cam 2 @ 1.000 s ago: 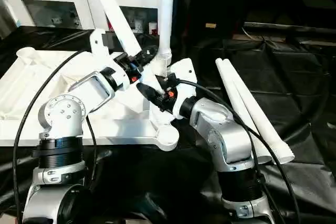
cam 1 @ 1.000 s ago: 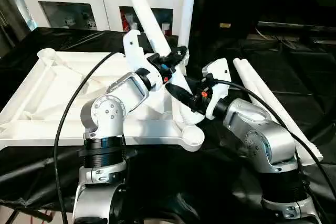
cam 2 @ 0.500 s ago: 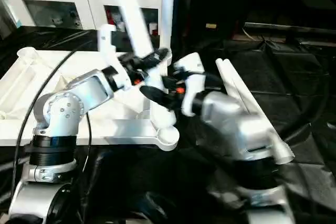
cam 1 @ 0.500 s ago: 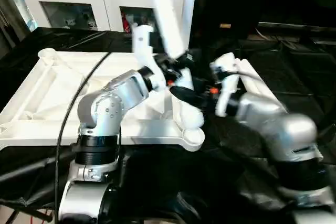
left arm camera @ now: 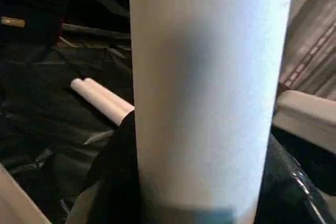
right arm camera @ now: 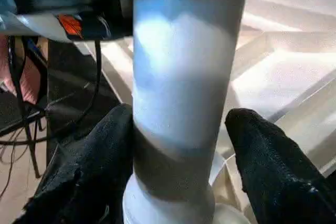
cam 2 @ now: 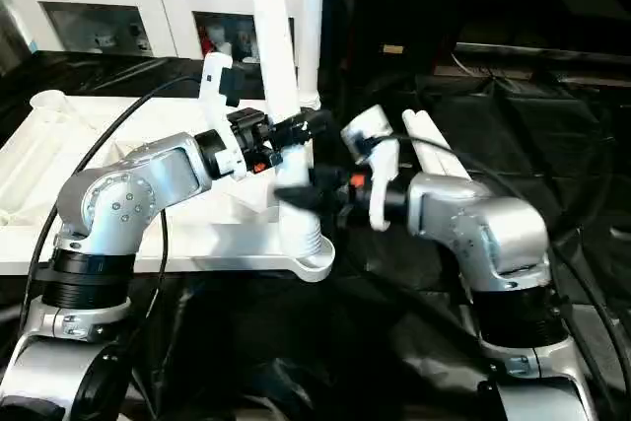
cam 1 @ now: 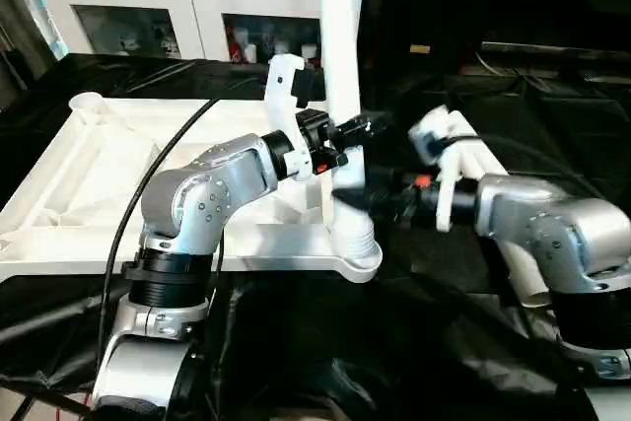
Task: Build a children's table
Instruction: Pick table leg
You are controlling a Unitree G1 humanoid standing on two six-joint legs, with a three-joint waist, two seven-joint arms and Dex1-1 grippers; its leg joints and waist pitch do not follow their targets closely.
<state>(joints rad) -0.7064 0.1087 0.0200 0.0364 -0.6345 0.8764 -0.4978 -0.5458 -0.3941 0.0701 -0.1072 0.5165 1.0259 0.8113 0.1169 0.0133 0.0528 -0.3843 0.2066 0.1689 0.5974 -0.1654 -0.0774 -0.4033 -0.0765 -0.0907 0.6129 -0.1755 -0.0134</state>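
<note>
Bright overhead light, dark surroundings, both wrist views softly blurred.

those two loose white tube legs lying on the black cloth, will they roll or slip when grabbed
The loose legs are round and smooth, so a nudge would probably roll them, though the wrinkled black cloth may slow that. Their glossy plastic looks slippery for the fingers. They look hollow, so likely light and stiff.

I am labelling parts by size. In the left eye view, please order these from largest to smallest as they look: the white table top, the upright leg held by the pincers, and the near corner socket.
1. Table top, the largest.
2. Upright leg, long but narrow.
3. Near corner socket, the smallest.
</note>
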